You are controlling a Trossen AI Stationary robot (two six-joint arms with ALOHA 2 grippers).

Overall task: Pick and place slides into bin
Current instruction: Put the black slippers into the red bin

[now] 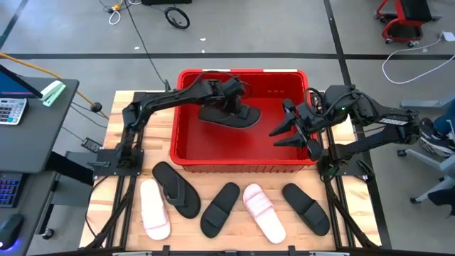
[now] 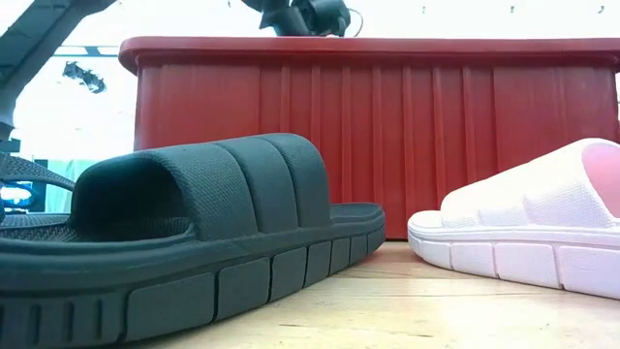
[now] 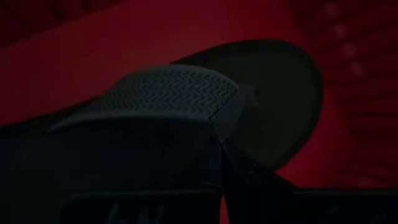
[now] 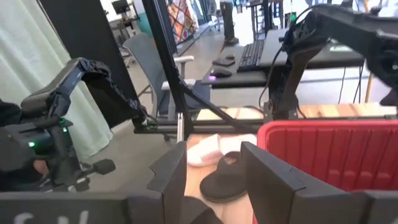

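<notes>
The red bin (image 1: 186,135) is sitting at the bench's far edge, and the left gripper (image 1: 234,103), clamped on a black slide (image 1: 229,116), is holding it inside. The right gripper (image 1: 288,129), fingers apart and empty, is hanging over the bin's right side. Five slides are lying along the near edge, so most of the task is judged still left.

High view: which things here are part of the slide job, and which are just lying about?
Job:
- red bin
- black sandal in the bin, left gripper shut on it
- pink slides, black slides and a black flip-flop on the table
- right gripper, open over the bin

Lying about:
- calculator
- floor cables
</notes>
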